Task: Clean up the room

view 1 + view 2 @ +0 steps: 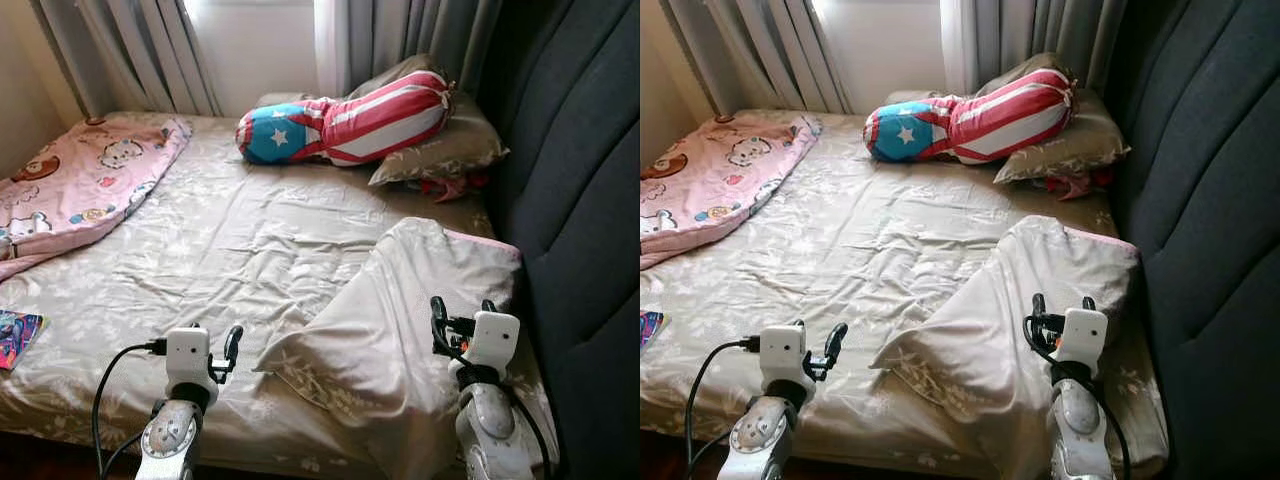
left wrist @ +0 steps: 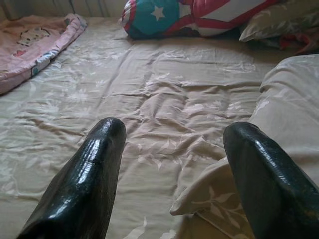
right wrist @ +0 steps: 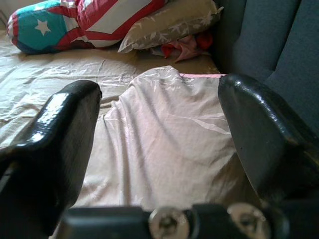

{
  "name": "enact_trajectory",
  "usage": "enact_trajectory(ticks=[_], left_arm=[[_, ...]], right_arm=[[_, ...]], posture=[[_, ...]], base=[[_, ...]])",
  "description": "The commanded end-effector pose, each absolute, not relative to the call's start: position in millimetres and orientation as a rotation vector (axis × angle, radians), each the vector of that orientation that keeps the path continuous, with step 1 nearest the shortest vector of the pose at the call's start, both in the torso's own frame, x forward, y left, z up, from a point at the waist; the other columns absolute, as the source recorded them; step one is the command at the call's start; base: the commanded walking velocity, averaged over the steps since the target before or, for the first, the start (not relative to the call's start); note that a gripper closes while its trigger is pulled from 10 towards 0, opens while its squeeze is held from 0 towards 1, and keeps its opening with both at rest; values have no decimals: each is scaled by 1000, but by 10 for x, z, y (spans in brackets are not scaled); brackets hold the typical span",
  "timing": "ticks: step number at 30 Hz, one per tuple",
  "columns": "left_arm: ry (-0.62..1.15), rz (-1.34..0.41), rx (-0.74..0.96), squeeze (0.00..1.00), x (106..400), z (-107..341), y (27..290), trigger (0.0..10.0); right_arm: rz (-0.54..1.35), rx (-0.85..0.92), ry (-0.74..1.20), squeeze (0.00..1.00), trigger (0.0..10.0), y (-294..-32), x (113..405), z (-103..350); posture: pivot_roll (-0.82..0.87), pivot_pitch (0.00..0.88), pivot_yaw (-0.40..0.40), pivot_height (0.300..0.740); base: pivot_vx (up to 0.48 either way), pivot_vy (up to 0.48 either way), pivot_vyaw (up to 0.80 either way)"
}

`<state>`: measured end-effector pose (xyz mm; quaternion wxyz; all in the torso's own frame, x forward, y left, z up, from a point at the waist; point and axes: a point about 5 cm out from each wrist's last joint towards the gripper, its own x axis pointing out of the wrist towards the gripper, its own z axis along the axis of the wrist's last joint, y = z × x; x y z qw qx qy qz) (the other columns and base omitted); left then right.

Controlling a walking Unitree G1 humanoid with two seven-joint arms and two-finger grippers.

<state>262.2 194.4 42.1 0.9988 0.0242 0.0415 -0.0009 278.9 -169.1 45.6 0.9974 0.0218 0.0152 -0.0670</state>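
Both grippers are spread apart and hold nothing, the left gripper (image 1: pixel 222 350) beside the pillow (image 1: pixel 400 310) and the right gripper (image 1: pixel 462 312) just over it. The pillow lies crooked on the bed (image 1: pixel 230 250). The step seems to be reaching for it; next, both should close on its edges.

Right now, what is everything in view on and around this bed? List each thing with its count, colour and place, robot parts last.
bed sheet: 1, beige with pale floral print, covering the mattress.
near pillow: 1, beige floral, near right of the bed beside the headboard.
far pillow: 1, beige floral, far right, under the bolster's end.
bolster: 1, red-and-white stripes with a blue star end, far side.
blanket: 1, pink cartoon print, far left.
red cloth: 1, red, tucked under the far pillow.
booklet: 1, multicoloured, near left edge.
headboard: 1, dark grey padded, right.
curtains: grey, behind the bed.
left gripper: open, over the sheet.
right gripper: open, over the near pillow.
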Motion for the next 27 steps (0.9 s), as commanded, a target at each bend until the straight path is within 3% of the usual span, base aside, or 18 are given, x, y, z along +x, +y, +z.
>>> enact_trajectory(ticks=[1,7,11,27], left_arm=[[88,0,46,0,2606,423,1973,10000],[90,0,43,0,2604,428,1975,10000],[93,-2,42,0,2606,430,1972,10000],[120,-4,46,0,2596,407,1964,10000]], right_arm=[[-133,49,26,0,10000,-1673,2789,476],[-125,45,45,0,10000,-1657,2803,467],[-105,45,62,0,10000,-1631,2812,437],[-85,68,61,0,10000,-1599,2812,432]], posture=[[10,0,3,684],[10,0,2,684],[9,0,1,659],[12,0,0,659]], base=[[0,0,0],[0,0,0],[0,0,0],[0,0,0]])
